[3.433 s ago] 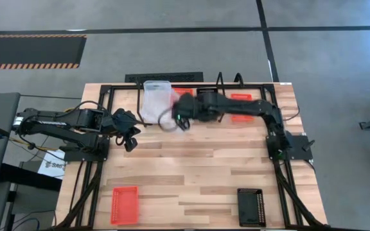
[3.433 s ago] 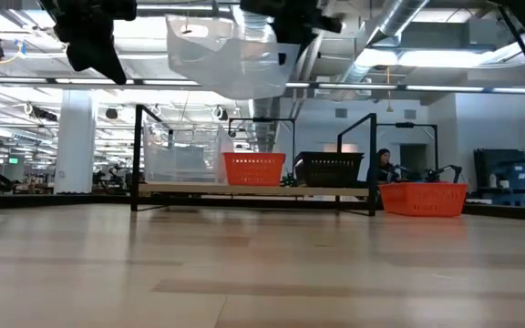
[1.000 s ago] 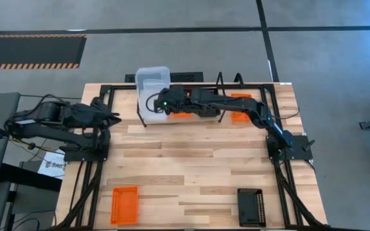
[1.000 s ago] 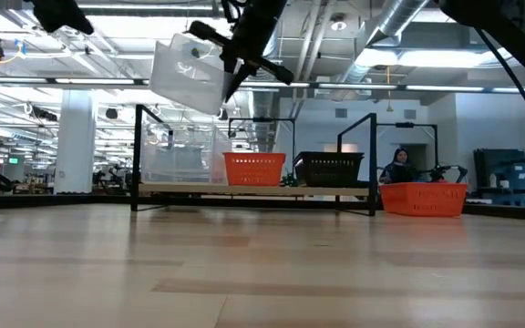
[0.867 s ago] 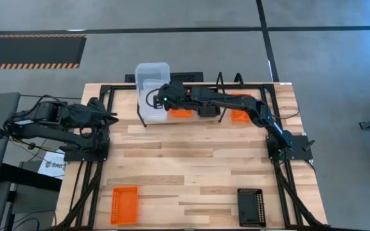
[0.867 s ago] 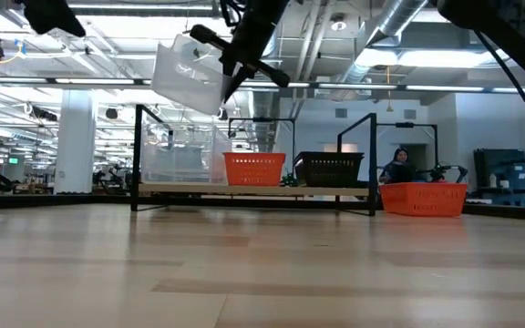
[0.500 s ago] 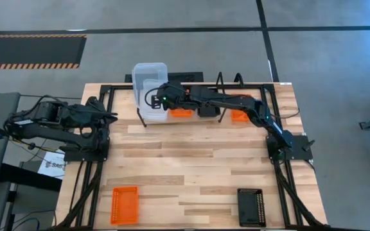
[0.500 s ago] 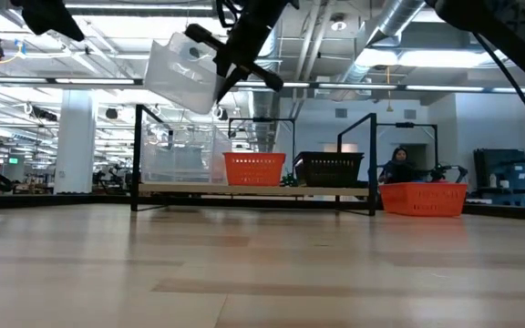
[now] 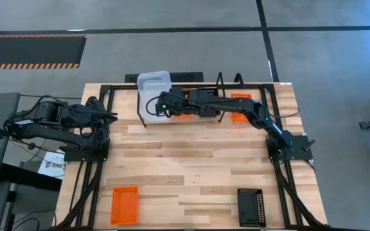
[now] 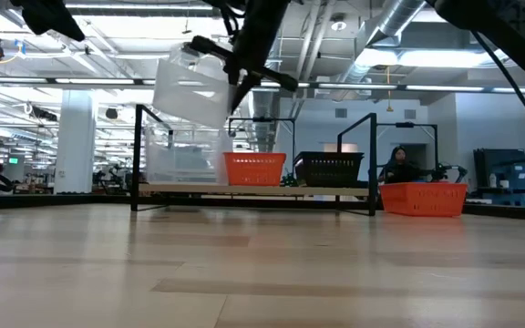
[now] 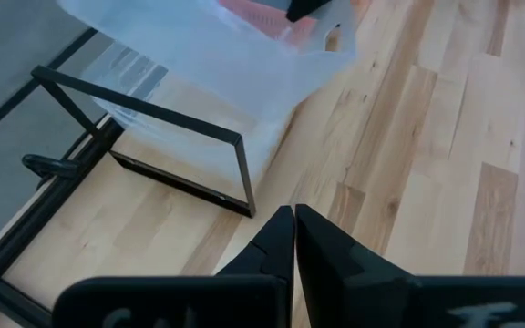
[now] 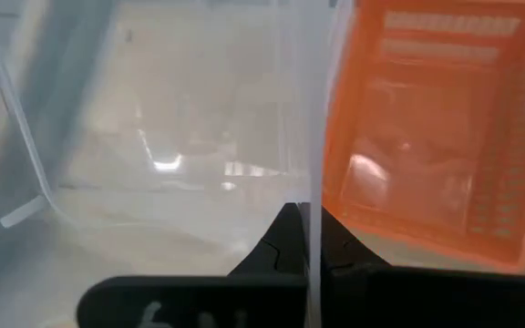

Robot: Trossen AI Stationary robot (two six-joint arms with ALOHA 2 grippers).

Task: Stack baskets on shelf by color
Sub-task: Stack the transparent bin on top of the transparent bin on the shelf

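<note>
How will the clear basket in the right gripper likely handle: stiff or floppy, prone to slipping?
The clear basket hangs tilted yet keeps its shape, so probably stiff and light. The right gripper pinches only one thin smooth wall, so it may swing or slip.

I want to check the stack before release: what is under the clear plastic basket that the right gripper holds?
Under the raised clear plastic basket, held by the right gripper, another clear basket stands on the wooden wire-framed shelf. How many clear baskets are nested there cannot be told.

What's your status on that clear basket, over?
Right gripper shut on clear basket, tilted in the air above the clear ones at shelf left end. Left gripper shut, empty, parked at table's left. Nothing in the way.
</note>
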